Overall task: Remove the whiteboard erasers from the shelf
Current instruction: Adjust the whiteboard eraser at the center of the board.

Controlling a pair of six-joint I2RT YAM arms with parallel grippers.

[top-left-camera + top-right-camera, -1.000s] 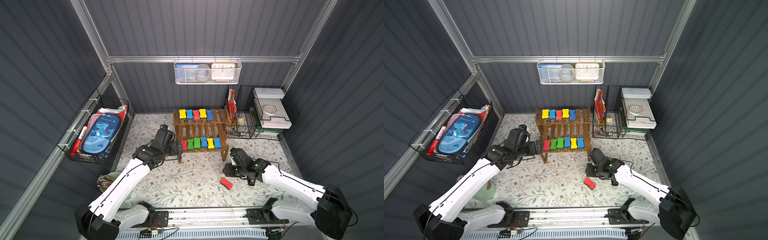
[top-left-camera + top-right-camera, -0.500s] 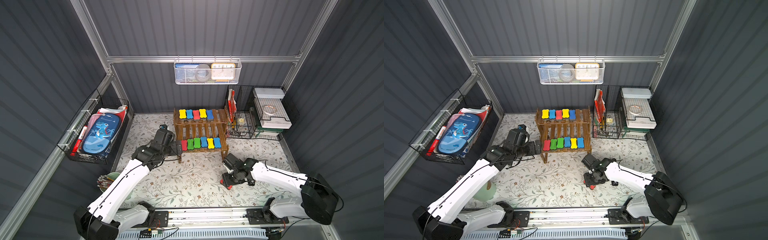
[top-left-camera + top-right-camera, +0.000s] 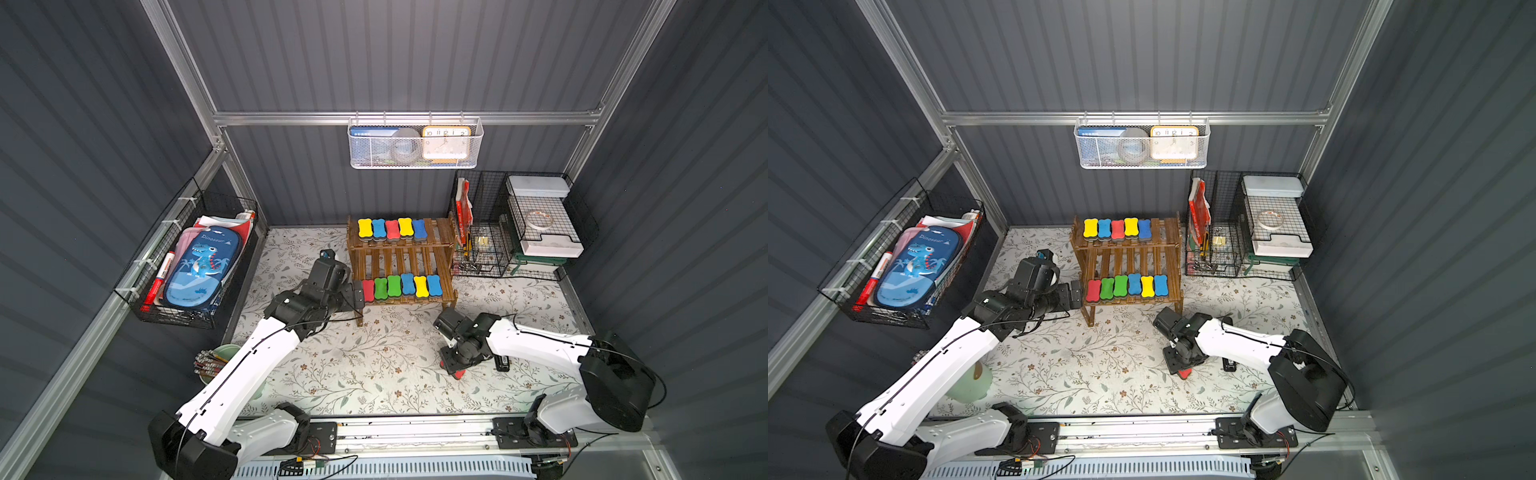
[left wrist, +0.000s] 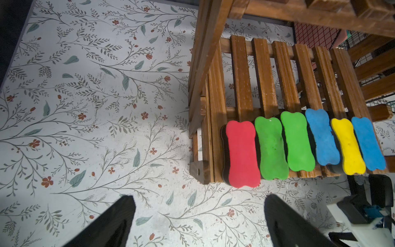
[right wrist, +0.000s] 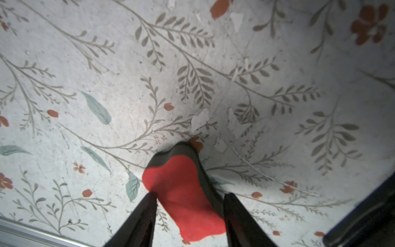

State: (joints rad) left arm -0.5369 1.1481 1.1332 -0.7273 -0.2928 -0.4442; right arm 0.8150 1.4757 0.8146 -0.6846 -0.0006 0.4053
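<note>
**Free the red one cleanly, then take the lower row from the front**

The right gripper [image 5: 188, 197] stands low over the tabletop [image 3: 374, 365], its jaws half-drawn along both flanks of a loose red eraser [image 5: 177, 177]. Whether they pinch it or only bracket it cannot be told. This eraser is off the shelf [image 3: 446, 232] and tilted, with its far end on the tabletop. If it is being set down, the jaws should spread fully and rise straight up so the foam is not dragged.

The left gripper [image 4: 198, 216] is spread wide and empty, just off the lower tier's left end. It faces the end red eraser [image 4: 241, 154], which touches the green eraser [image 4: 270, 149] on one side and has the shelf's post close on the other. A pinch on its front end, top against felt, looks safer than squeezing its long sides.

Five erasers line the upper row [image 3: 392, 228] and six the lower. The upper tier overhangs the back of the lower one. The wire-grid organiser [image 3: 478, 249] stands just beside the shelf's right end. The open room lies in front of the shelf, between the arms, with the front rail [image 5: 32, 233] near the right gripper.
</note>
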